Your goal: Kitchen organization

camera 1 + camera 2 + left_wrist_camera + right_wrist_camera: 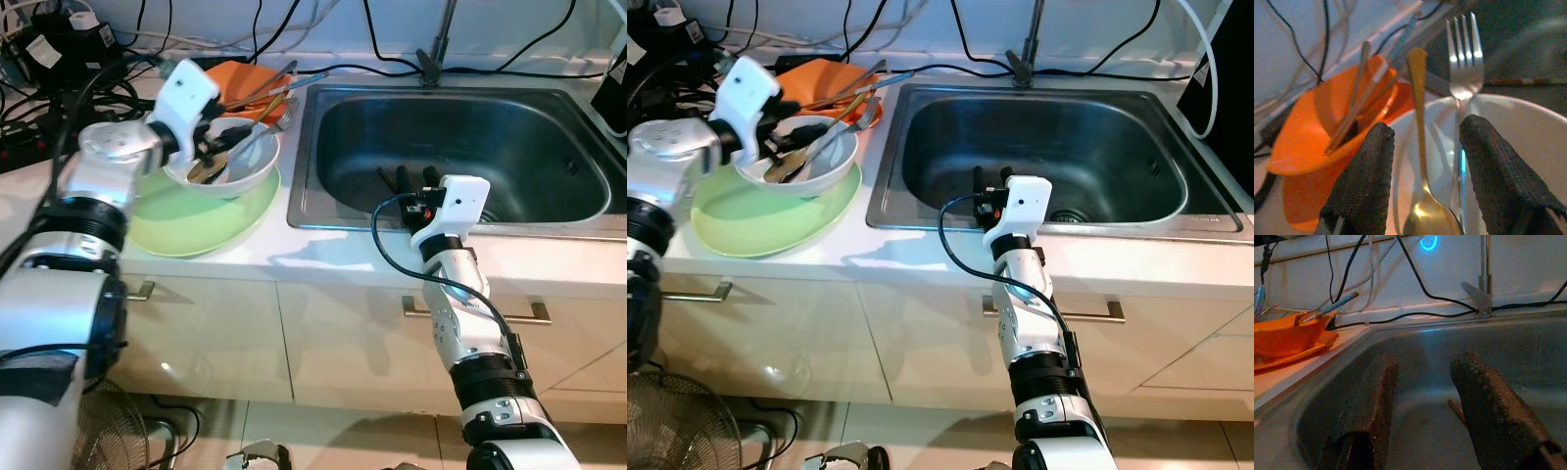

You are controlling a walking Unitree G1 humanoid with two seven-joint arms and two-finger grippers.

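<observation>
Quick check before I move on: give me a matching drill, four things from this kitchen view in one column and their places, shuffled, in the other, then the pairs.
Things:
1. white bowl
2. gold spoon
3. right gripper
4. orange bowl

Places:
A. over the sink basin, fingers open
B. on the green plate
C. between the left gripper fingers, in the white bowl
D. behind the white bowl, near the cables

Pairs: 1-B, 2-C, 3-A, 4-D

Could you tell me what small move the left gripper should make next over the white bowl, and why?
Probably close the left gripper on the gold spoon. Its open fingers already straddle the spoon's handle inside the white bowl, with the fork just beside it. The right gripper waits open over the sink, seemingly ready to receive cutlery.
</observation>
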